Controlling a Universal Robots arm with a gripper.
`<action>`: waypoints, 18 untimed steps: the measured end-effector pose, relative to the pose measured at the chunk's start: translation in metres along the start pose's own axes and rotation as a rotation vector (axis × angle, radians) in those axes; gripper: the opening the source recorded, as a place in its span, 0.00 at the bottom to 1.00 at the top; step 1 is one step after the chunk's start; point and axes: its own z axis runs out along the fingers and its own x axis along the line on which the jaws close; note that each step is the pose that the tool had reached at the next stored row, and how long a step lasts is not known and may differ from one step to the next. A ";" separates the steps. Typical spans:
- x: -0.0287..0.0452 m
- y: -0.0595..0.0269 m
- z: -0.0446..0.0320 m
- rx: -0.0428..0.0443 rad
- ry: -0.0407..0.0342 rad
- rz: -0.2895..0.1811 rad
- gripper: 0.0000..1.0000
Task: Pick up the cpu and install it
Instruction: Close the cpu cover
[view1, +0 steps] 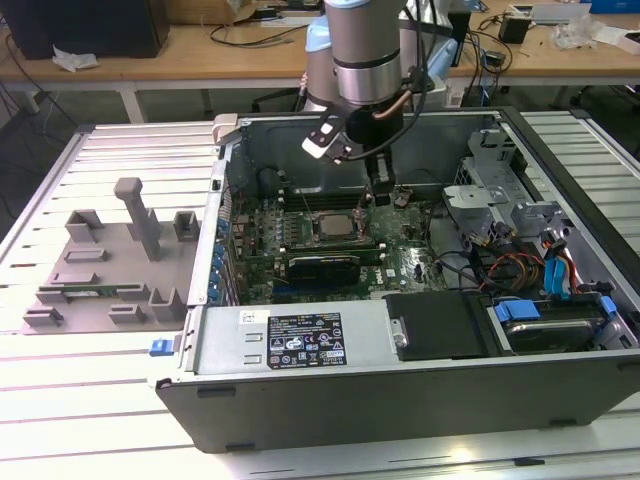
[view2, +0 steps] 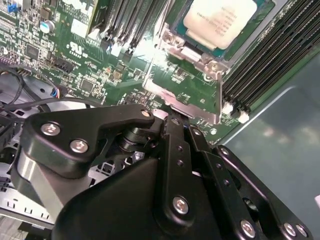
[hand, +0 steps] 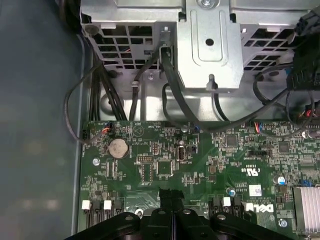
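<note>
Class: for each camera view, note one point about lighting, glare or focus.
Exterior view: even room light, though the computer case interior looks darker. Second wrist view: strong glare on the socket bracket beside the cpu. First wrist view: motherboard evenly lit, coin cell sharp.

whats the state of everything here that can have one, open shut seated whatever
computer case: lying on its side, open
cpu: seated, top uncovered
socket bracket: flipped open, off the cpu
gripper: shut, not on the cpu, just beside the socket bracket
</note>
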 end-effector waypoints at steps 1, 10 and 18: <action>0.0001 -0.0019 -0.0004 -0.0043 -0.0001 0.000 0.11; 0.0028 -0.0249 -0.0047 -0.0527 0.0004 0.001 0.11; 0.0045 -0.0379 -0.0072 -0.0748 0.0004 0.002 0.11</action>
